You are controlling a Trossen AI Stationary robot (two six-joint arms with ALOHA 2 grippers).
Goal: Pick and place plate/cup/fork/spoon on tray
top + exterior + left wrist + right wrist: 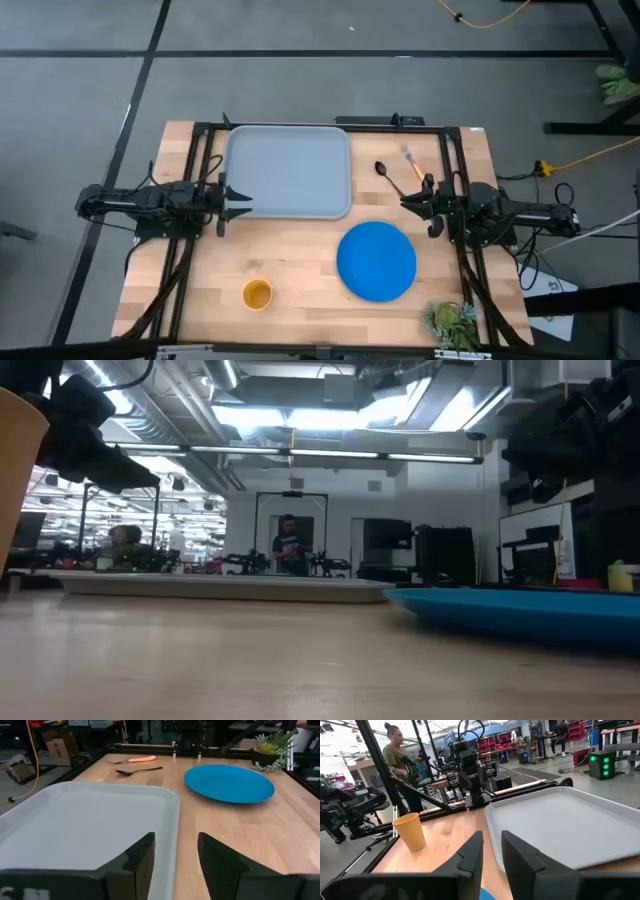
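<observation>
The grey-blue tray (288, 170) lies flat at the table's far middle. The blue plate (376, 261) lies flat on the table, near and right of the tray. The yellow-orange cup (257, 294) stands upright near the front edge. The dark spoon (388, 177) and the orange-handled fork (412, 161) lie right of the tray. My left gripper (243, 200) is open at the tray's near left corner (165, 845), above it. My right gripper (408, 202) is open and empty between the spoon and the plate.
A small green plant (450, 322) stands at the table's near right corner. Black frame rails (200, 150) run along the table's left, right and far sides. People show in the room beyond the table (400, 755).
</observation>
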